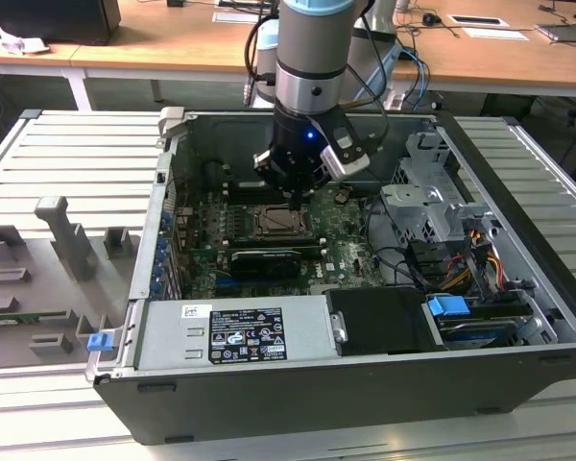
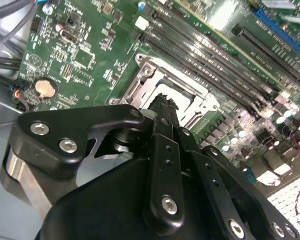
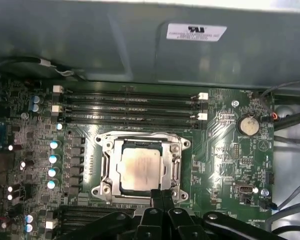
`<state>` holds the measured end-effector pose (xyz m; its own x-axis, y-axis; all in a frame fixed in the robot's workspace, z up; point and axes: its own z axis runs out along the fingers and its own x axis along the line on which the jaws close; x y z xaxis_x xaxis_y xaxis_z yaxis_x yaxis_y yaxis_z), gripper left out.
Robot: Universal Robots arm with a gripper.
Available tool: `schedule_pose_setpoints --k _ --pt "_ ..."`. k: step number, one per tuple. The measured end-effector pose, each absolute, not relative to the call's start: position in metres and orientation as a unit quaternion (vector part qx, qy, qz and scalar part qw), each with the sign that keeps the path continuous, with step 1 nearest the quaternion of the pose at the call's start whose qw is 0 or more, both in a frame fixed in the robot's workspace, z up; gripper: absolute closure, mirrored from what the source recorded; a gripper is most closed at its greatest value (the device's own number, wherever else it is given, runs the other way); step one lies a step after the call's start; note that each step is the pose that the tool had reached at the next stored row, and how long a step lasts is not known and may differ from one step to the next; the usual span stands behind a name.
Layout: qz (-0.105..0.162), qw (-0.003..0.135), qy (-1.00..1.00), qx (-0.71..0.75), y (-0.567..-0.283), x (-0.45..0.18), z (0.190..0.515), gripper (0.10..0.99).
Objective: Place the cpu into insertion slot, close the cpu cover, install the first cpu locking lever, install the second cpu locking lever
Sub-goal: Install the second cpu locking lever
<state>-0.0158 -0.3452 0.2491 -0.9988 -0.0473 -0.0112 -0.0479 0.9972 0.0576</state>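
The cpu (image 3: 138, 169), a silvery-beige square chip, sits in the insertion slot (image 3: 106, 187) on the green motherboard. The cpu cover (image 3: 106, 159), a silver frame, lies flat around the chip. My gripper (image 3: 162, 196) is shut with nothing between its black fingers, and its tips hang just above the socket's edge. In the second wrist view the gripper (image 2: 162, 102) points at the rim of the cpu cover (image 2: 149, 70). In the exterior view the gripper (image 1: 298, 200) hangs inside the open computer case, just over the insertion slot (image 1: 278, 223). The locking levers lie down along the sides of the cpu cover.
Long black memory slots (image 3: 130, 107) run beside the socket, and a coin battery (image 3: 249, 125) lies near it. A silver drive cage (image 1: 432, 206), a power supply (image 1: 235, 331) and cables (image 1: 403, 259) crowd the case. A grey fixture tray (image 1: 48, 269) lies at the exterior view's left.
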Motion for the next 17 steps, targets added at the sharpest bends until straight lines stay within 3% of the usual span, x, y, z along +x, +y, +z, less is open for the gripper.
schedule_pose_setpoints --k 17 --pt "0.03 0.004 0.999 -0.041 -0.366 -0.021 0.244 0.98"
